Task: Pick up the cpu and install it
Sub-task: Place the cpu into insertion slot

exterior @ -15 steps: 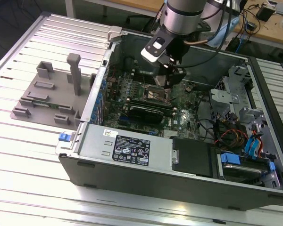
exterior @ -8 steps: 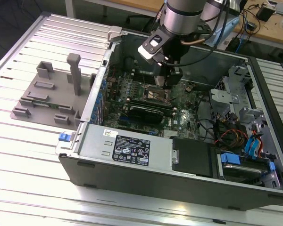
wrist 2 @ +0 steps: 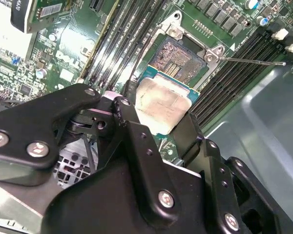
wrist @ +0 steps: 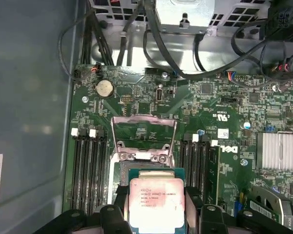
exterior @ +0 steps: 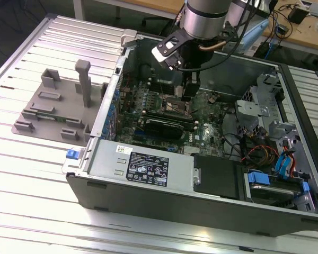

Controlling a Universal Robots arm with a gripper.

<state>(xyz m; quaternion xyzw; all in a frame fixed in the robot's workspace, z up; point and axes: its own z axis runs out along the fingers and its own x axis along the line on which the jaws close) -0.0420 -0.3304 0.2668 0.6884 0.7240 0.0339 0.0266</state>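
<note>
The cpu (wrist: 156,201) is a flat square chip with a silver top plate and a thin blue-green rim. It sits between the black fingers (wrist: 118,204) of my gripper (wrist: 156,210), which is shut on its two opposite edges. In the second wrist view the cpu (wrist 2: 162,104) is over the near edge of the open socket (wrist 2: 178,54), whose contact field is partly uncovered. The socket's metal load frame (wrist: 143,136) stands hinged up. Whether the chip touches the socket I cannot tell. In the exterior view my gripper (exterior: 188,94) reaches down into the open computer case (exterior: 201,196) above the motherboard (exterior: 164,114).
Memory slots (wrist: 90,170) flank the socket on both sides. A thin retention lever (wrist 2: 254,61) sticks out beside it. A coin battery (wrist: 104,88), a finned heatsink (wrist: 280,151) and loose cables (wrist: 166,53) are close by. A grey plastic fixture (exterior: 58,106) lies on the table outside the case.
</note>
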